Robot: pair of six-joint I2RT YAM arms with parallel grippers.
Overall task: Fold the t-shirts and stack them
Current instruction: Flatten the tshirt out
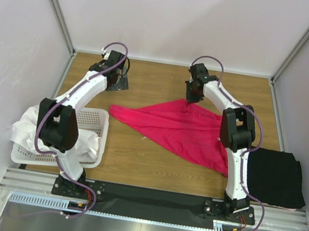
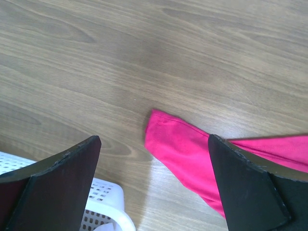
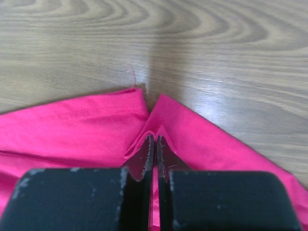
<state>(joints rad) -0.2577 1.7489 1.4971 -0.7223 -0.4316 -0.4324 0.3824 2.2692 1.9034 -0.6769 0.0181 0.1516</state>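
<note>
Black t-shirt (image 1: pixel 276 177) lies folded near right, white t-shirts (image 1: pixel 27 127) sit in basket (image 1: pixel 95 116) near left. Pink t-shirt (image 1: pixel 181 130) is spread mid-table. At its far edge we see right gripper (image 3: pixel 155 144) clamped on a thin pucker, which may slip when pulled. Left gripper (image 2: pixel 154 139) is spread wide and holds nothing.

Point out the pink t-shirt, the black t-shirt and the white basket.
pink t-shirt (image 1: pixel 181 128), top view, middle of the spread fabric.
black t-shirt (image 1: pixel 276 177), top view, centre of the cloth.
white basket (image 1: pixel 92 121), top view, bare perforated far corner.

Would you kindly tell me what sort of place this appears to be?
Likely a robotics lab cell: plain white panel walls, two white jointed robot arms bolted beside a wooden tabletop, aluminium frame posts.
</note>
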